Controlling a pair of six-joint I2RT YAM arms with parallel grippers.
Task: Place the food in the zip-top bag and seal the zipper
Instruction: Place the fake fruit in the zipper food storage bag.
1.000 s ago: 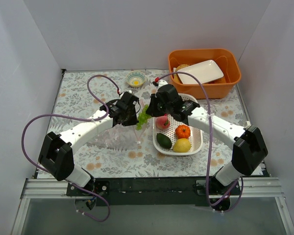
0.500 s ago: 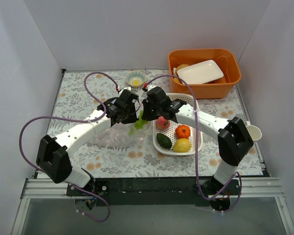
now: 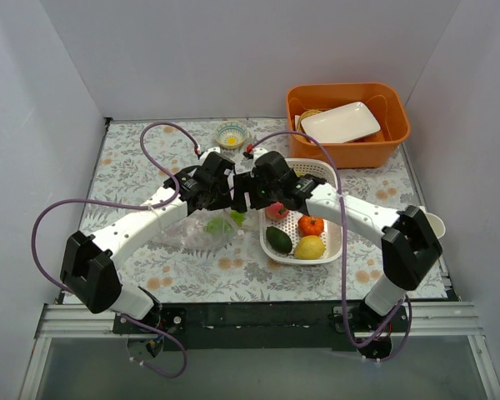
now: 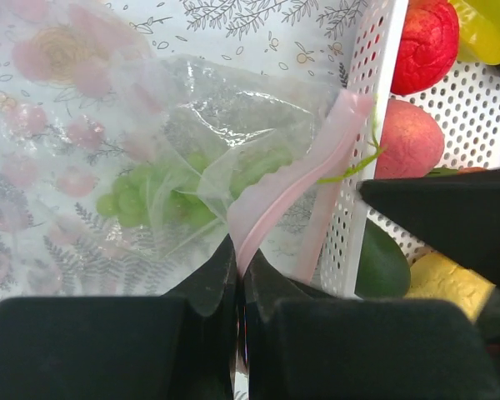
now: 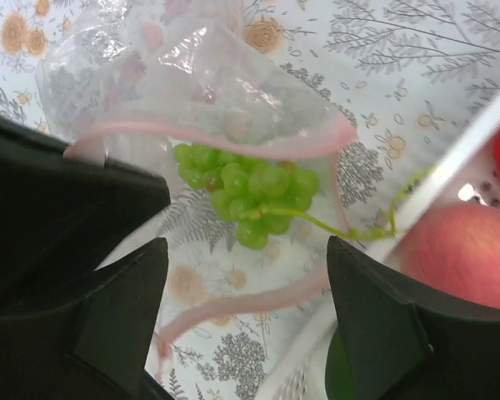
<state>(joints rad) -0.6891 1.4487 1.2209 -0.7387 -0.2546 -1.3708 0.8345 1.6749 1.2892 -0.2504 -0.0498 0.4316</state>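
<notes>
White and grey floral cloth covers the surface (image 3: 125, 167) that carries everything. On it, just left of the white perforated plastic basket (image 3: 337, 242), lies the clear crinkly zip-top bag (image 3: 179, 242), its mouth turned toward the basket so the fruit has a short way to travel. My left end effector (image 4: 240, 267) is pinched tight on the thin pink-red zipper strip (image 4: 275, 187), lifting one lip so the mouth gapes. My right end effector (image 5: 246, 258) hangs above that mouth, jaws spread wide with nothing between them. The bunch of green toy grapes (image 5: 250, 187) sits inside the bag, pale through the film, its thin stem reaching toward the basket. The pink fruit (image 3: 275, 210), orange fruit (image 3: 311, 223), dark green avocado (image 3: 277, 240) and yellow fruit (image 3: 309, 247) lie in the basket, not yet bagged.
</notes>
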